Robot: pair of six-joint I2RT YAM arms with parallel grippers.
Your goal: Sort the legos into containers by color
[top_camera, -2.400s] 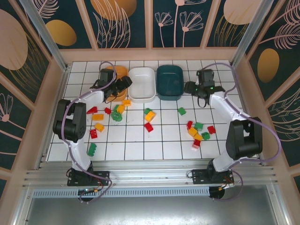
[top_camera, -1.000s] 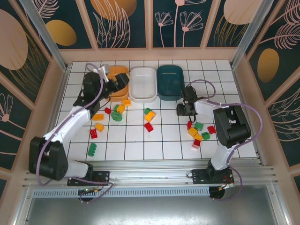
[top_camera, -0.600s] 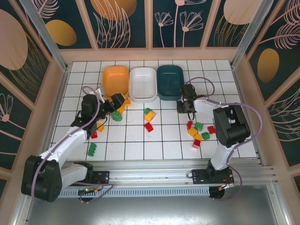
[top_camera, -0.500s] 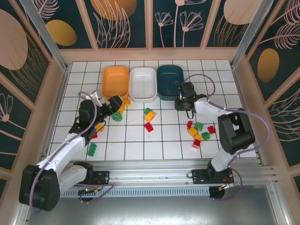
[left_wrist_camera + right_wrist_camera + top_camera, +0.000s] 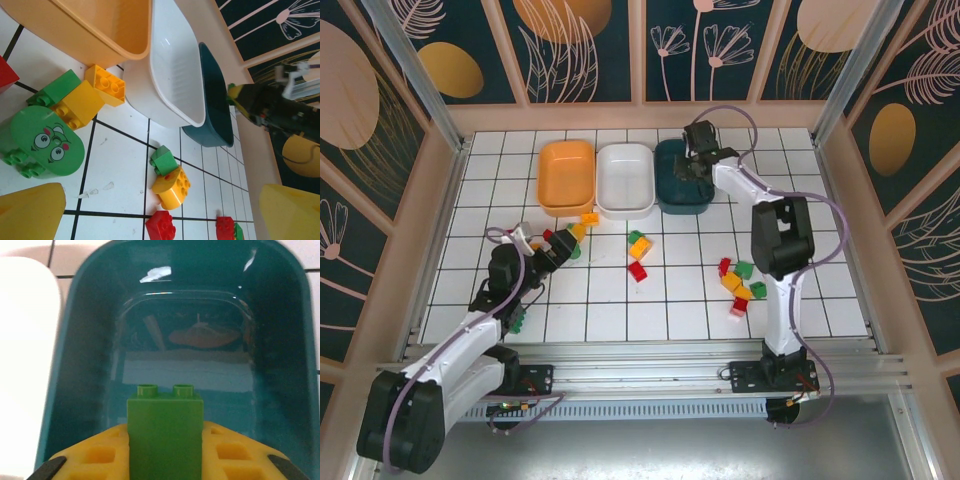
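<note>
Green brick (image 5: 165, 432), its lower end cut off, was pinched between the right fingers (image 5: 100, 460) over the dark teal tray (image 5: 75, 365) at twelve o'clock; left fingers (image 5: 30, 212) stood spread at nine o'clock.

White-tiled table (image 5: 620, 300) with dark grid lines. Left of the white tray (image 5: 624, 180), an orange tray (image 5: 566, 175); right of it, a dark teal tray (image 5: 672, 196). The legos (image 5: 638, 250) are red, green and yellow-orange; one rounded green lego (image 5: 40, 142) carries a cartoon face. The right claw (image 5: 696, 165) has yellow fingers (image 5: 95, 457) around a plain green lego (image 5: 165, 435).
</note>
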